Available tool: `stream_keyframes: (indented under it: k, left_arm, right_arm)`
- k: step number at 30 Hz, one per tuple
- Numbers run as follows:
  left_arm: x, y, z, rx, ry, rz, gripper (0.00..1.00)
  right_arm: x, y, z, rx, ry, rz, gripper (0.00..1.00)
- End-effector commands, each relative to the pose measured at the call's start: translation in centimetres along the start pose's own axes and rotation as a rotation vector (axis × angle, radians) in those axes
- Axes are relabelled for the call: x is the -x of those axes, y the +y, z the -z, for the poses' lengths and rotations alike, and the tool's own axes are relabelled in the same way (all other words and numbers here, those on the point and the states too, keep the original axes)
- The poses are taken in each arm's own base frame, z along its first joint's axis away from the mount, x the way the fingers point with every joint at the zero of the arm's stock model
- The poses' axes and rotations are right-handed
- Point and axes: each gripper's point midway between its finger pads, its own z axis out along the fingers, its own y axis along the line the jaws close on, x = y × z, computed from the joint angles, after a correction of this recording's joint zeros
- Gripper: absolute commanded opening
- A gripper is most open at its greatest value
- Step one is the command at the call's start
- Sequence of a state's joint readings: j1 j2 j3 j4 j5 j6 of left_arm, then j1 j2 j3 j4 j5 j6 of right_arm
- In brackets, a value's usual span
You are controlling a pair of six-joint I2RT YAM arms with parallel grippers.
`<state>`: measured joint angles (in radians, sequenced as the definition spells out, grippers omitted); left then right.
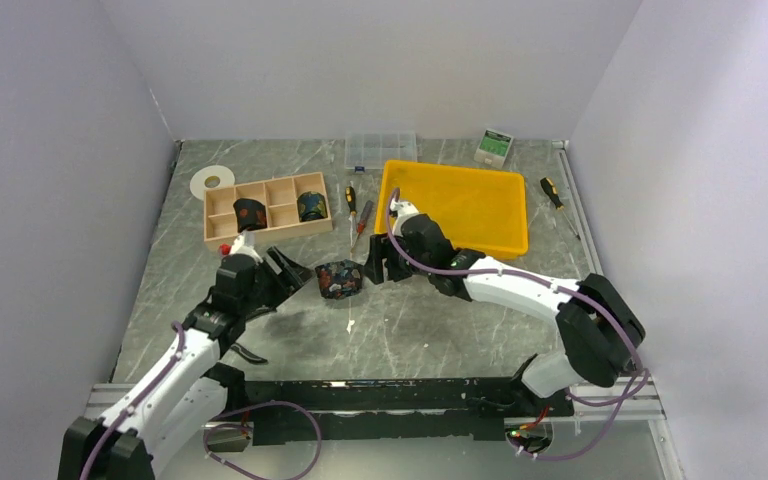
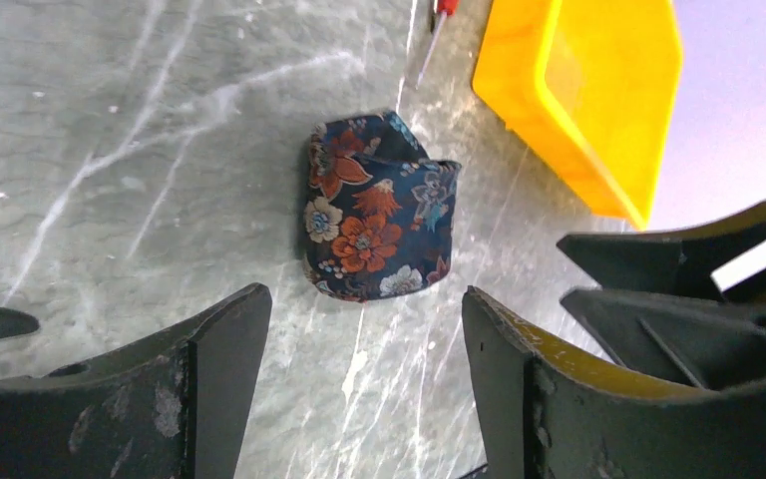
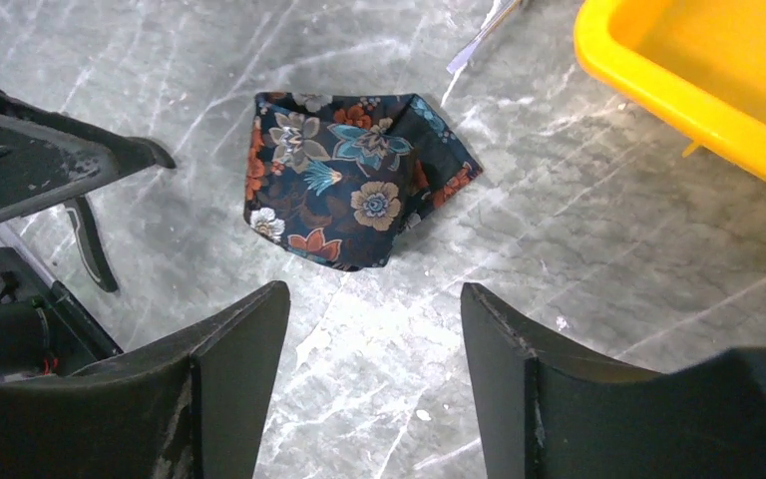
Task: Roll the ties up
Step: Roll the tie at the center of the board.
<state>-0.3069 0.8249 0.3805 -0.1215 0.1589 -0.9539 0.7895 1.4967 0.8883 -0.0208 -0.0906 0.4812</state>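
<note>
Tie coil (image 1: 338,279) sits on the table (image 1: 430,330), directly between my two grippers and clear of the yellow tray (image 1: 460,205). From the left gripper (image 1: 295,272) it lies straight ahead and a little to my right. From the right gripper (image 1: 375,262) it lies straight ahead and to my left. Both are just beside it, and neither is clearly nearer from above.

Left wrist view: coil (image 2: 379,225) is ahead of the fingertips, not between them. Left gripper (image 2: 364,369) is spread wide and empty. Right wrist view is the same: coil (image 3: 354,180) is beyond the tips, and the right gripper (image 3: 374,369) is spread with nothing pinched.

The coil is compact with no real long axis. It looks loose, with one pointed end sticking out toward the tray side. I can't tell if the roll's opening faces up or sideways.

Both arms reach forward and inward, wrists low over the table, jaws facing each other across the coil.

Two other rolled ties (image 1: 250,212) (image 1: 310,206) sit in separate compartments of the wooden organizer (image 1: 222,228). My judgement is that the coming move turns on one gripper closing across this coil without letting it unroll.
</note>
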Motion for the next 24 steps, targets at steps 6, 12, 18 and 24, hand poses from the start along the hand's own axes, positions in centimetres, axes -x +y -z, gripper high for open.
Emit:
stream_keyframes:
  k: [6, 12, 18, 24]
  left_arm:
    - [1.8, 3.8, 1.4, 0.098, -0.227, 0.175, 0.93]
    - [0.2, 1.9, 0.6, 0.028, -0.088, 0.075, 0.94]
    - [0.3, 1.7, -0.2, 0.064, -0.026, -0.026, 0.94]
    - [-0.6, 0.0, -1.2, -0.059, 0.016, -0.017, 0.88]
  right_arm:
    - [1.5, 1.6, -2.0, 0.174, -0.055, -0.086, 0.78]
    - [2.1, 1.6, -3.4, 0.174, -0.073, -0.115, 1.00]
    - [2.4, 1.0, -3.6, 0.142, -0.085, -0.087, 0.98]
    - [1.9, 1.1, -3.6, 0.154, -0.086, -0.081, 0.91]
